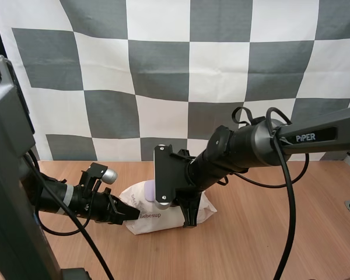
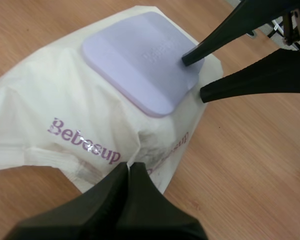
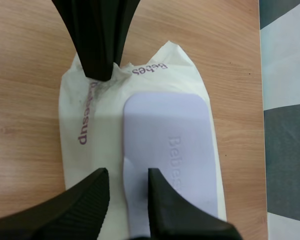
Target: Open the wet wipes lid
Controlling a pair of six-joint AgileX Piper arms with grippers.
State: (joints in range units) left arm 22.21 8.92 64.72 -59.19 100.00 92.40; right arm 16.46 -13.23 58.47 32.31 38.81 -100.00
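Lilac lid [image 2: 142, 62]: flat and closed on top of the pack, facing straight up, no edge lifted that I can see.
Pack [image 2: 50, 105]: soft white wrapper with purple lettering, lying flat on the wooden counter [image 1: 268, 233], right between the two arms.
Long axis: runs from one pincer to the other, across the counter in the high view. The lid's longer side follows the same line.
Right pincer [image 3: 127, 175]: fingers apart, and look at that, it straddles the lid's long edge near a corner. One tip is over the lilac plastic, the other just beside it over the wrapper.
Why there: my read is that it's lining up to catch the lid's lip, since a grip across that edge is what would let the lid peel upward.
Left pincer [image 2: 127, 170]: fingers together as one wedge, tips down on the crumpled end of the wrapper by the lettering, at the end away from the right pincer. Whether a fold is nipped between them I cannot tell.
Why there: looks like an anchor, so the light pack won't ride up with the lid.
Hinge side: cannot tell from here.
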